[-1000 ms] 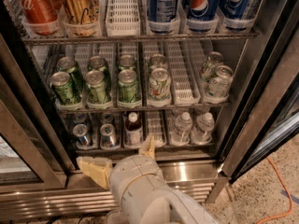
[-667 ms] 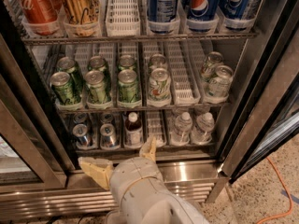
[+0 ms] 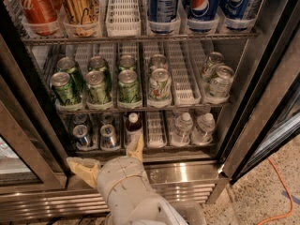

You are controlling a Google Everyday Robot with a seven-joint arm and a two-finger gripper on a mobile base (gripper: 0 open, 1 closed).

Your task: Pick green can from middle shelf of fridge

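Three dark green cans (image 3: 97,87) stand in the front row at the left of the middle shelf (image 3: 140,109), with more green cans behind them. A paler white-and-green can (image 3: 160,84) stands to their right. My gripper (image 3: 108,159) is open, low in front of the fridge's (image 3: 187,176) bottom shelf and below the green cans. Its tan fingers (image 3: 82,170) are spread wide and hold nothing. The white arm rises from the bottom edge of the view.
Red, gold (image 3: 79,3) and blue Pepsi cans (image 3: 204,3) fill the top rack. An empty white lane tray (image 3: 183,78) and silver-white cans (image 3: 219,82) are on the right of the middle shelf. Small bottles (image 3: 132,128) and silver cans (image 3: 82,135) fill the bottom rack. Dark door frames (image 3: 262,93) flank the opening.
My gripper has shifted slightly to the left at the same height. The cans have not moved.
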